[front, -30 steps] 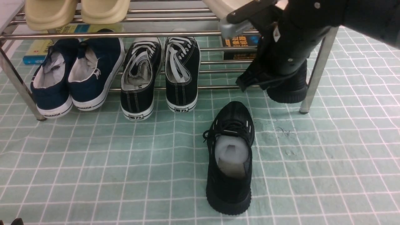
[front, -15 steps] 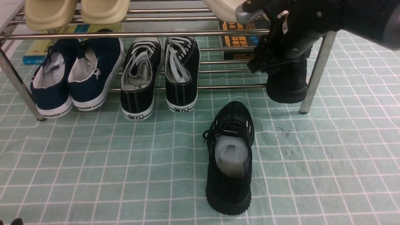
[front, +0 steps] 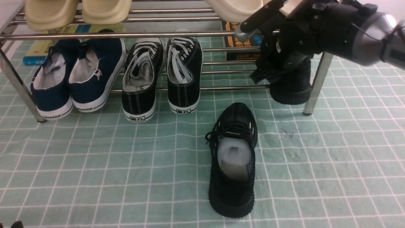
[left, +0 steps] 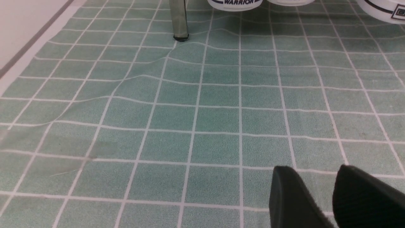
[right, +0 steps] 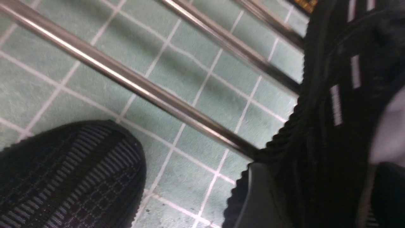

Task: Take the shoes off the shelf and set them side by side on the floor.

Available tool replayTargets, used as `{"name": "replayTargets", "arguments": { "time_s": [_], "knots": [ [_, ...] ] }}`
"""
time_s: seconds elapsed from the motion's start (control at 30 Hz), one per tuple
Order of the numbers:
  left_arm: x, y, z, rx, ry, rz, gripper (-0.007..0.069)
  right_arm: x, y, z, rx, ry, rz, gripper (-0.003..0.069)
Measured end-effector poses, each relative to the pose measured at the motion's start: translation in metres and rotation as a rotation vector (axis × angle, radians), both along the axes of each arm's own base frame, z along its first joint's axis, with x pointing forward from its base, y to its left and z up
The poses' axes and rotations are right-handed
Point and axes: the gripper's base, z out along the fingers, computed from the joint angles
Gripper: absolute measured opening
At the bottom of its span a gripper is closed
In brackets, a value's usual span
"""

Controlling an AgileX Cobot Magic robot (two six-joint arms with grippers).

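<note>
One black knit shoe (front: 232, 161) lies on the green gridded floor (front: 95, 158), toe toward the shelf (front: 126, 34); its toe (right: 69, 171) also shows in the right wrist view. The other black shoe (front: 289, 87) rests on the lower bars at the shelf's right end. My right gripper (front: 278, 71) is down over it, open, its jaws straddling the shoe's side wall (right: 326, 133): one finger (right: 262, 196) outside, the other by the white stuffing. My left gripper (left: 311, 172) hovers open and empty, low over the floor.
Navy slip-ons (front: 79, 76) and black canvas sneakers (front: 161, 76) fill the lower tier's left and middle. Beige slippers (front: 79, 12) sit on the upper tier. Books (front: 243, 44) lie under the shelf. The chrome right leg (front: 318, 82) stands just beside the shelf shoe.
My right wrist has lowered and turned over the shelf shoe, and its jaws have spread wide. Both black shoes lie where they were.
</note>
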Motion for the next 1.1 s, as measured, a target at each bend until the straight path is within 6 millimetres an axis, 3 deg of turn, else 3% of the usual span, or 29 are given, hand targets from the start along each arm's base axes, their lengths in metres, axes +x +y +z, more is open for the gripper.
{"name": "replayTargets", "arguments": {
  "time_s": [0.1, 0.27, 0.33, 0.47, 0.63, 0.77, 0.87, 0.97, 1.1],
  "knots": [
    [0.0, 0.0, 0.0, 0.0, 0.0, 0.0, 0.0243, 0.001, 0.0, -0.004, -0.001, 0.012, -0.006, 0.0333],
    [0.0, 0.0, 0.0, 0.0, 0.0, 0.0, 0.0243, -0.003, -0.001, -0.005, 0.006, 0.06, -0.038, 0.0034],
    [0.0, 0.0, 0.0, 0.0, 0.0, 0.0, 0.0243, -0.009, -0.001, -0.003, 0.014, 0.096, -0.055, 0.0005],
    [0.0, 0.0, 0.0, 0.001, 0.0, 0.0, 0.0243, -0.036, 0.002, 0.019, 0.036, 0.202, -0.06, 0.0004],
    [0.0, 0.0, 0.0, 0.003, 0.0, 0.0, 0.0243, -0.08, 0.005, 0.061, 0.103, 0.312, -0.025, 0.0004],
    [0.0, 0.001, 0.0, 0.016, 0.0, 0.001, 0.0243, -0.102, 0.002, 0.082, 0.161, 0.347, -0.008, 0.0004],
    [0.0, 0.001, 0.0, 0.022, 0.001, 0.002, 0.0243, -0.112, -0.002, 0.085, 0.178, 0.36, -0.005, 0.0004],
    [0.0, 0.001, 0.0, 0.025, 0.001, 0.002, 0.0243, -0.125, -0.008, 0.075, 0.172, 0.412, -0.009, 0.0004],
    [0.0, 0.001, 0.0, 0.025, 0.001, 0.002, 0.0243, -0.138, -0.016, 0.046, 0.12, 0.503, -0.021, 0.0006]
  ]
}}
